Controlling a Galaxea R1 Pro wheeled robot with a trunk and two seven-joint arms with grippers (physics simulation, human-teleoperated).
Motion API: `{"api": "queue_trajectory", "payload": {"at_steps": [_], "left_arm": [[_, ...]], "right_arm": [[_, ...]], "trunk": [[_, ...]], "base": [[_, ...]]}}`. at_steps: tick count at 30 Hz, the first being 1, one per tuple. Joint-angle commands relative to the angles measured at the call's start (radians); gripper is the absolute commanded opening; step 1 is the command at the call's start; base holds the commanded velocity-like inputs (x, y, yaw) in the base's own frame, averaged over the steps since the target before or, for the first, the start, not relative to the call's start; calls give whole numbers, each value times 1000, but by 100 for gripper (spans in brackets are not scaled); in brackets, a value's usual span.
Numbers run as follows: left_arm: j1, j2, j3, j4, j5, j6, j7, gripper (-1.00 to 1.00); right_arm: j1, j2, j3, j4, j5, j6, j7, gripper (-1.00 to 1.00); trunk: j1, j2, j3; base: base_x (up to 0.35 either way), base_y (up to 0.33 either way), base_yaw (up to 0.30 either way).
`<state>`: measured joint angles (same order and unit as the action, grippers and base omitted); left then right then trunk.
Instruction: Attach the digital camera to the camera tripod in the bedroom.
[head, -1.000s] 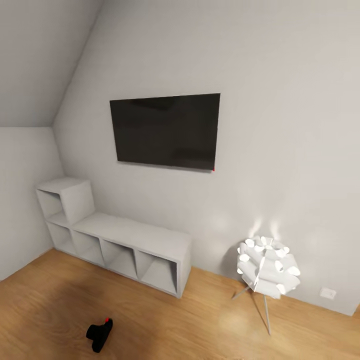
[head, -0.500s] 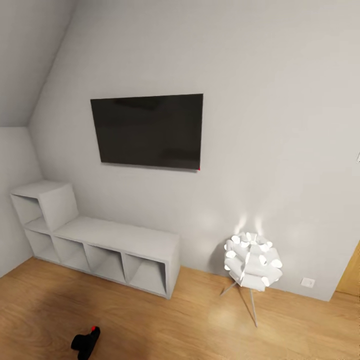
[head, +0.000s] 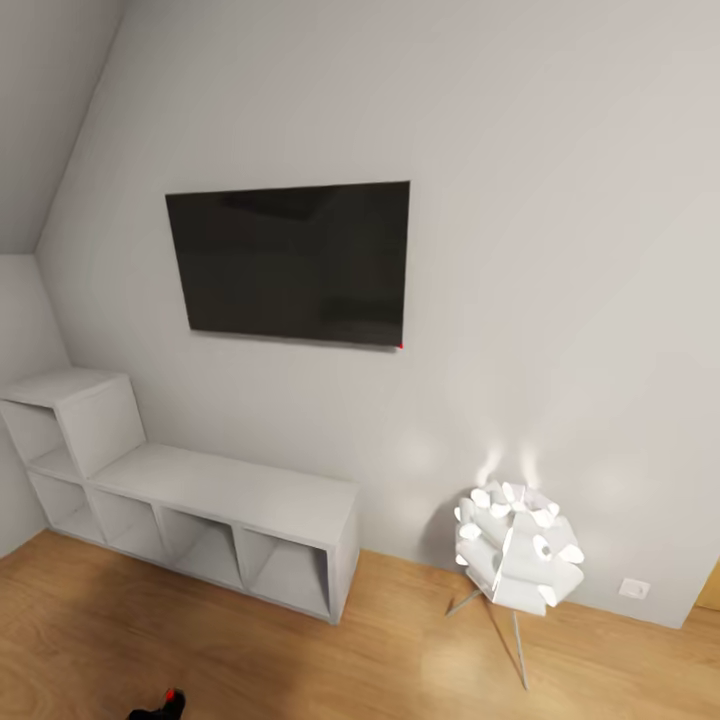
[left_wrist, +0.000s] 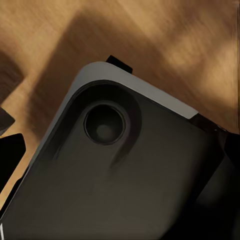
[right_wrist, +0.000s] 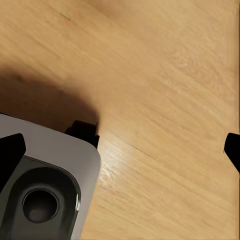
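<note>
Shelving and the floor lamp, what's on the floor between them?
Nothing: in the head view the wood floor between the shelving and the lamp is bare, with plain wall behind. The camera lies nearer, at the frame's lower edge.

Dark rounded robot base panel (left_wrist: 125, 185), probably, over wood floor (left_wrist: 165, 40).

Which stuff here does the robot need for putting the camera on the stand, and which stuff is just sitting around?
Needed for the job:
- digital camera, on the wood floor at the bottom edge of the head view, mostly cut off

Just sitting around:
- television on the wall
- white cube shelving
- floor lamp, lit
- wall socket
</note>
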<state>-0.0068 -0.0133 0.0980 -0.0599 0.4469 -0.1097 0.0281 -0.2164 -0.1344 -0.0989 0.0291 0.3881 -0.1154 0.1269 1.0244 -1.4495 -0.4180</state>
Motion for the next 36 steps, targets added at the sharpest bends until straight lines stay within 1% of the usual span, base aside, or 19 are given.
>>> {"api": "queue_trajectory", "payload": {"at_steps": [1, 18, 29, 36], "left_arm": [[-1, -1, 8, 0, -6, -2, 3, 100], [-1, -1, 9, 0, -3, -2, 4, 100], [-1, -1, 10, 0, -4, -5, 5, 100], [-1, -1, 10, 0, -6, -7, 5, 100]], "right_arm": [[-1, -1, -8, 3, 7, -6, 2, 100], [-1, 2, -8, 3, 8, -4, 3, 100], [-1, 2, -8, 3, 8, -4, 2, 100], [-1, 2, -8, 3, 8, -4, 2, 100]], "trunk": [[1, -1, -1], [1, -1, -1], [1, -1, -1], [1, -1, -1]], "base": [[321, 0, 0], [322, 0, 0], [311, 0, 225], [135, 0, 265]]}}
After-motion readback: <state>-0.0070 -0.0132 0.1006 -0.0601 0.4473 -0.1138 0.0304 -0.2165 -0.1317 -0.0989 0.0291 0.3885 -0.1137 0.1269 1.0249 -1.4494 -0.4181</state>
